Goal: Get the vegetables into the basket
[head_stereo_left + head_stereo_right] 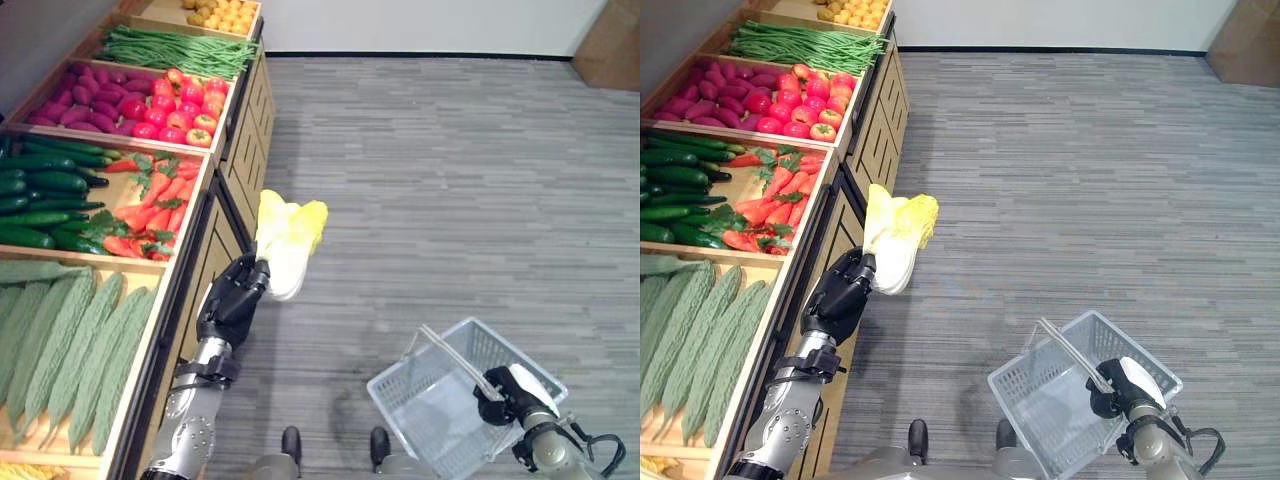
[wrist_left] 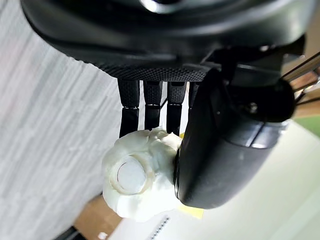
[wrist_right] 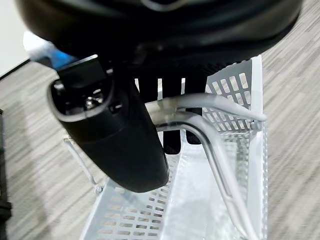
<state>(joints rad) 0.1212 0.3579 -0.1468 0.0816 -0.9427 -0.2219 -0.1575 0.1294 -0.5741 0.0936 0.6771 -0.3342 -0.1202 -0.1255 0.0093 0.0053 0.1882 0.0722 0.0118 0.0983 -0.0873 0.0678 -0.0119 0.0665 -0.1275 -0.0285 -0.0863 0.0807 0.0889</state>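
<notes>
So the big produce stand (image 1: 150, 250) runs down the left side of the frame, crates stacked top to bottom: green beans (image 1: 175, 48), tomatoes (image 1: 185, 108), cucumbers (image 1: 45, 200), carrots (image 1: 155, 205) and bitter gourds (image 1: 70, 345) at the lower left. None of those look like the one in play right now.

Next in size, the basket (image 1: 455, 385) sits at the lower right, light grey plastic, looks empty inside. The right hand (image 1: 500, 398) has its fingers curled round the basket handle (image 1: 450, 355); the right wrist view shows the handle bars passing right under them.

Then the cabbage (image 1: 288, 240), pale with yellow leaf tips, up in the air around the middle of the frame, just beside the stand's front edge. The left hand (image 1: 235, 295) is clamped on its white stem end, fingers on one side and thumb on the other, arm reaching up from the lower left with the leaves pointing away from it.

My read: this is the carry step, pick is done and the drop isn't. Cabbage and basket are well apart, so the next move probably needs the left arm swinging across to the lower right, getting over the basket opening and clear of the handle before letting go.
</notes>
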